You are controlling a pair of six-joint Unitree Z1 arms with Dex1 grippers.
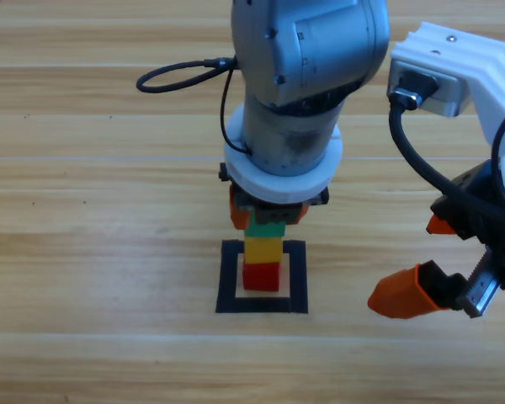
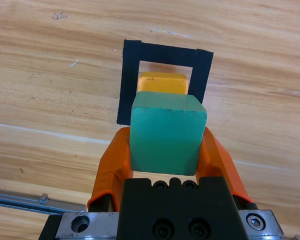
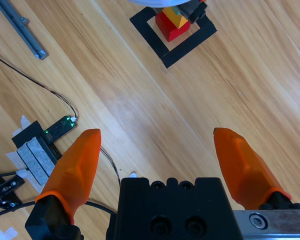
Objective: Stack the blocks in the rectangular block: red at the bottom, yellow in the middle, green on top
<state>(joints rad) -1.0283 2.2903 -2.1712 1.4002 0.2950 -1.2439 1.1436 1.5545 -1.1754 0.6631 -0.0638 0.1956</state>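
Observation:
The black-tape rectangular block (image 1: 261, 305) lies at mid-table. Inside it the red cube (image 1: 261, 276) stands with the yellow cube (image 1: 263, 249) on it. The green cube (image 1: 265, 227) is held above the yellow, and my left gripper (image 1: 267, 220) comes straight down over it. In the left wrist view the orange jaws press both sides of the green cube (image 2: 167, 137); the yellow cube (image 2: 162, 82) and the tape outline (image 2: 165, 51) show beyond it. My right gripper (image 1: 421, 261) hangs open to the right, apart from the stack, nothing between its jaws (image 3: 157, 134). It sees the red cube (image 3: 169, 29) far off.
A black cable (image 1: 181, 74) loops out from the left arm. The right wrist view shows a metal rail (image 3: 20, 27), a small board with green lights (image 3: 57, 127), thin wires and taped patches at its left.

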